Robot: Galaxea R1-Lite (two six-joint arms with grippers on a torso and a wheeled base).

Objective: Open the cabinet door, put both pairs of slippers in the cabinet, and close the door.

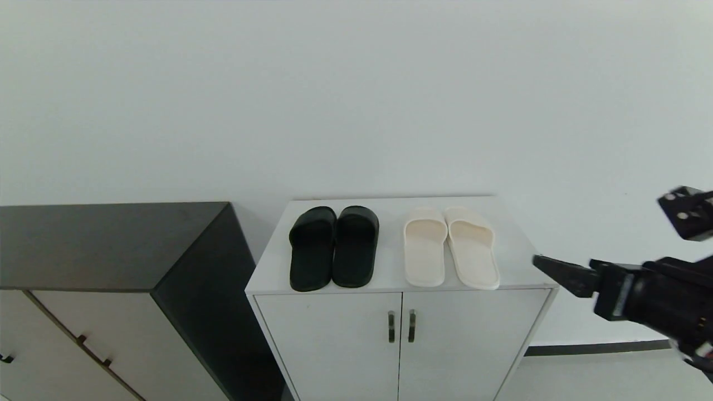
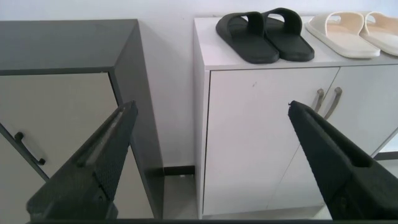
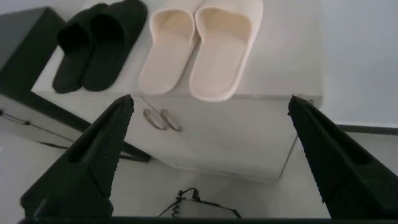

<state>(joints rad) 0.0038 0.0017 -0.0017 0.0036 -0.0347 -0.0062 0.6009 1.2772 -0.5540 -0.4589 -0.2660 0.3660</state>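
Note:
The white cabinet point(image 1: 334, 345) stands against the wall with both doors closed and two metal handles point(image 1: 401, 326) at the middle. On its top lie a black pair of slippers point(image 1: 333, 248) and, to their right, a cream pair of slippers point(image 1: 450, 247). My right gripper point(image 1: 560, 274) hangs open just off the cabinet's right top corner, level with the top. From the right wrist, the right gripper point(image 3: 210, 102) looks down on the cream pair point(image 3: 202, 43). My left gripper point(image 2: 211, 106) is open and empty, out in front of the left door point(image 2: 261, 130).
A dark cabinet point(image 1: 111, 245) with beige fronts stands close on the white cabinet's left, with a narrow gap between them. A plain wall rises behind both. A dark cable point(image 3: 186, 202) lies on the floor before the white cabinet.

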